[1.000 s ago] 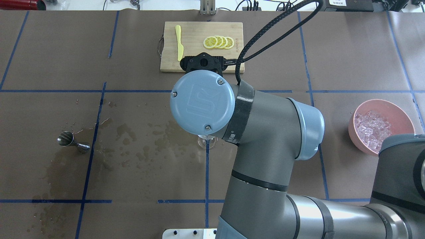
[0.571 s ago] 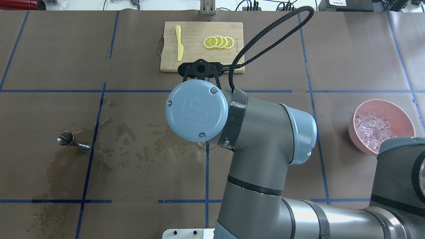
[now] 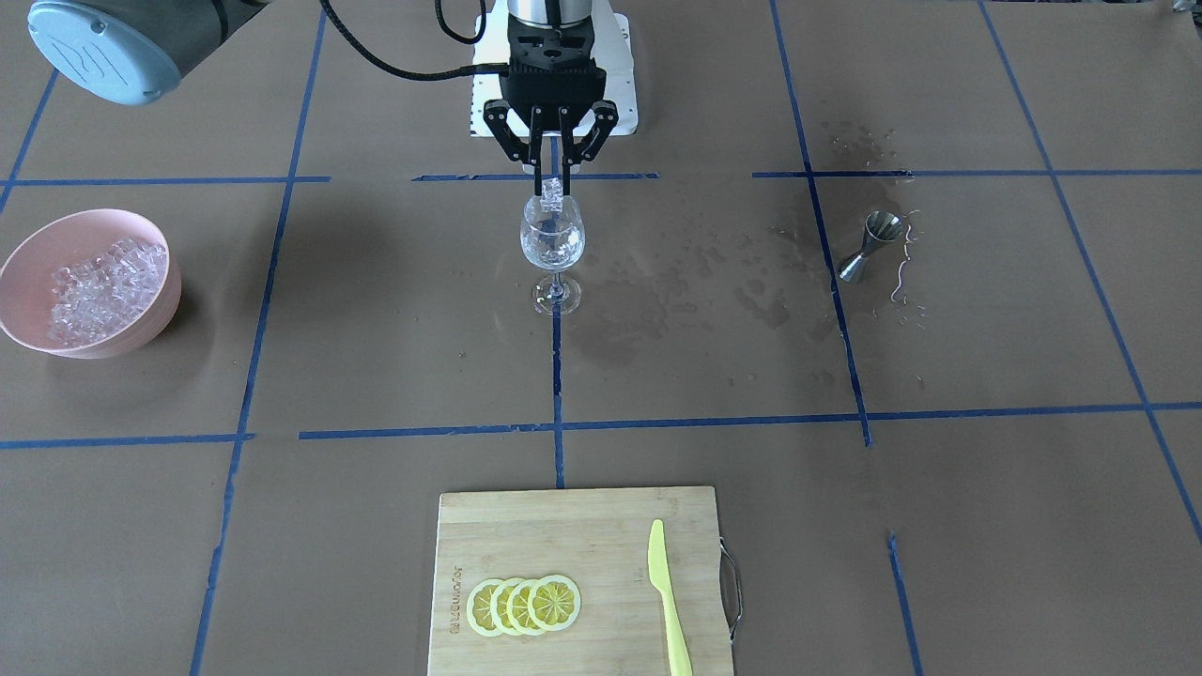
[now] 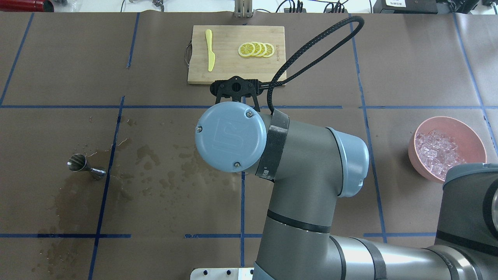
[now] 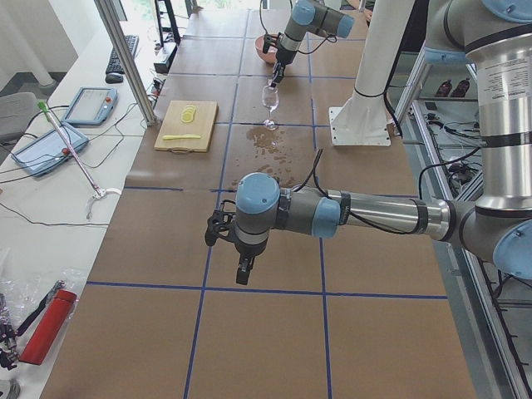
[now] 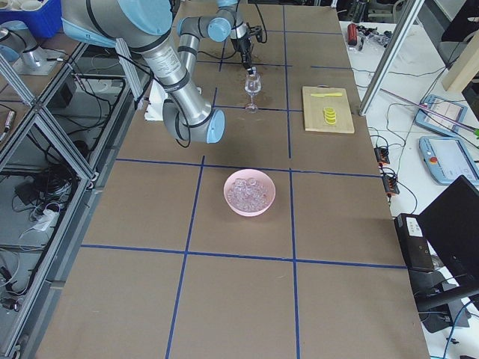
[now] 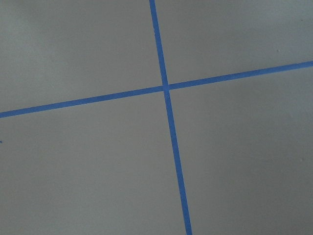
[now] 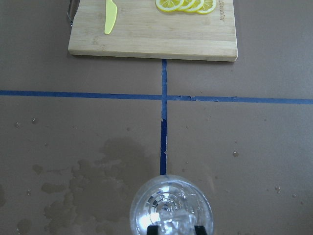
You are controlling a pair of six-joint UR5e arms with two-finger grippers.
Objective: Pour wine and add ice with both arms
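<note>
The right claw [image 3: 554, 183] hangs straight down over the middle of the counter [image 3: 376, 329], its two black fingers drawn in and pinching a single clear ice cube [image 3: 554, 195]. Directly beneath it stands the wine glass [image 3: 552, 242], upright on a line of blue tape. The cube sits at the level of the glass's rim, and in the right wrist view it fills the gap between the two fingertips above the bowl of the glass. More glassy cubes already lie inside the glass.

Well off to this claw's right, midway across the counter's width, sits a pink bowl [image 3: 164, 300] heaped with ice [image 3: 99, 286]. To the claw's left, well apart from the glass, a steel jigger [image 3: 869, 246] stands on the counter. Darker wet patches [image 3: 695, 282] spread over the brown surface between it and the glass. Ahead of the claw, on the side away from the robot's base, lies a bamboo cutting board [image 3: 582, 535]. It carries a row of four overlapping lemon slices [image 3: 524, 604] and a yellow plastic knife [image 3: 665, 601] lying flat beside them.

The left claw [image 5: 242, 278] hovers pointing down, far from the glass toward the counter's left end. Whether it is spread or closed cannot be told. Its wrist camera shows only brown counter and a crossing of blue tape [image 7: 165, 88].
</note>
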